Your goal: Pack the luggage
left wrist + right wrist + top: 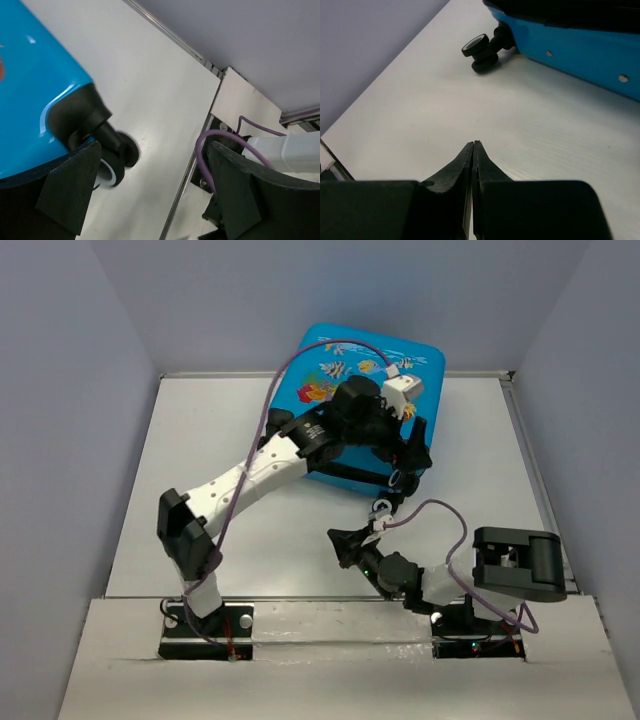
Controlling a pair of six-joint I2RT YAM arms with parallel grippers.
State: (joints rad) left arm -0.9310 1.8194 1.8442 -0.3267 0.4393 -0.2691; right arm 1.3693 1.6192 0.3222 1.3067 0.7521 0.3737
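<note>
Blue hard-shell luggage point(350, 370), far centre of worktop point(200, 490): flat, lid apparently down. Your left gripper point(155, 170): jaws wide apart by its near-right wheel. Right gripper point(473, 145): pressed together, empty. Standing it up likely still to come.

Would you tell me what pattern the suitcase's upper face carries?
The suitcase shows cartoon fish and coral on bright blue, clearest from the top camera.

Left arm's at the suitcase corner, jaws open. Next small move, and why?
Probably close the left gripper on the corner of the suitcase: its jaws stand open, holding nothing, by the wheel, and it looks closed, fish side up.
</note>
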